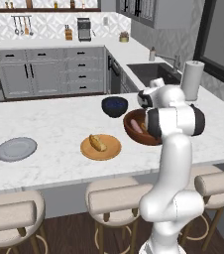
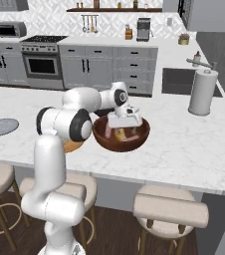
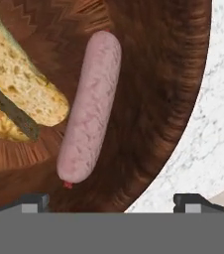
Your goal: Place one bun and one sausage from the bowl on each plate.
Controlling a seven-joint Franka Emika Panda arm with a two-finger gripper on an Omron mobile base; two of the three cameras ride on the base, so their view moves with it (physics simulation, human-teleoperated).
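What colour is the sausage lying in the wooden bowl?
Pale pink, faintly mottled; the sausage shows best in the hand view.

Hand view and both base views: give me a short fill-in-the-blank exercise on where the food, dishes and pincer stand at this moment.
1. The tan-orange plate already carries one ____.
2. The pale grey plate carries ____ so far.
3. In the hand view, the pink sausage lies inside the wooden ____, beside a bun.
4. The pincer hovers over the wooden bowl with its jaws ____.

Missing words: bun; nothing; bowl; open
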